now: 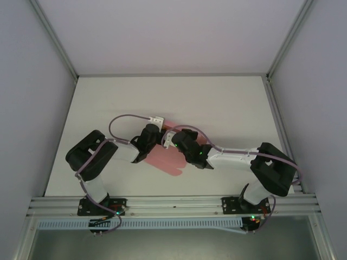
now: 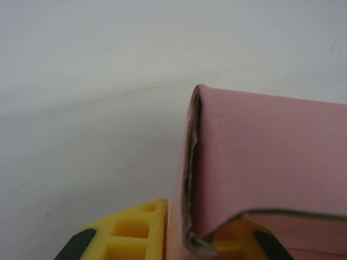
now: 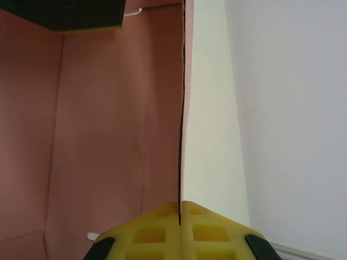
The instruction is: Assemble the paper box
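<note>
My right pincer was clamped on the thin edge of an upright panel of the paper box. The panel ran straight ahead from the fingertips, pink face to their left, and I judge the grip was there to keep that wall standing. My left pincer was narrow on a folded corner just ahead of its tips, likely to set the crease. The rest of the card lay flat beneath both pincers, its long axis slanting back towards my bases.
</note>
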Robot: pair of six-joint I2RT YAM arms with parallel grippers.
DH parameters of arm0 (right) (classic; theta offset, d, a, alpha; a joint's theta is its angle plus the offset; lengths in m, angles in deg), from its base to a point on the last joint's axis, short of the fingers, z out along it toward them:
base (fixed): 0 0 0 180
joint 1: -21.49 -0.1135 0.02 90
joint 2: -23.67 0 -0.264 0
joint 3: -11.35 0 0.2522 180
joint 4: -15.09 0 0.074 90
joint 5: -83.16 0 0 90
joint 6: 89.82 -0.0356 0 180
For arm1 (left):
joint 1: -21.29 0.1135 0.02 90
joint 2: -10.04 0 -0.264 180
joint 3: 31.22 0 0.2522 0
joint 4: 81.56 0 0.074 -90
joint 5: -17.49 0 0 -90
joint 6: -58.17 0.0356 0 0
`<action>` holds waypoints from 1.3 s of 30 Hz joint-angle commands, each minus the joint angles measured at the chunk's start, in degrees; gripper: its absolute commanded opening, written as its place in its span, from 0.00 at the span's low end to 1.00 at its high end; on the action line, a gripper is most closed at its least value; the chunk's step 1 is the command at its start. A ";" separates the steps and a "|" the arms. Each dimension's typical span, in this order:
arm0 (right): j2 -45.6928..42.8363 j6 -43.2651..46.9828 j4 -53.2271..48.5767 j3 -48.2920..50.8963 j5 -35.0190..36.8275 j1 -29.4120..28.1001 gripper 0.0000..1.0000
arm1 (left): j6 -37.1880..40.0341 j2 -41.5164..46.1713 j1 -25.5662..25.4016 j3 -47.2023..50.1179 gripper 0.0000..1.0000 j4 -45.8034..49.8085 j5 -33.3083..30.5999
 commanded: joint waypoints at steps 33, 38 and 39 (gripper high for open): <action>-37.14 -65.33 -14.32 -0.76 -13.70 15.53 1.00 | -5.89 18.33 0.78 1.07 0.00 14.60 -1.96; -32.13 -63.39 -22.28 -6.44 -19.80 20.60 1.00 | -6.80 21.12 -0.14 1.16 0.00 16.15 -0.96; -30.66 -63.04 -24.46 -7.84 -20.47 21.07 1.00 | -6.85 21.67 -0.41 1.22 0.00 16.37 -0.97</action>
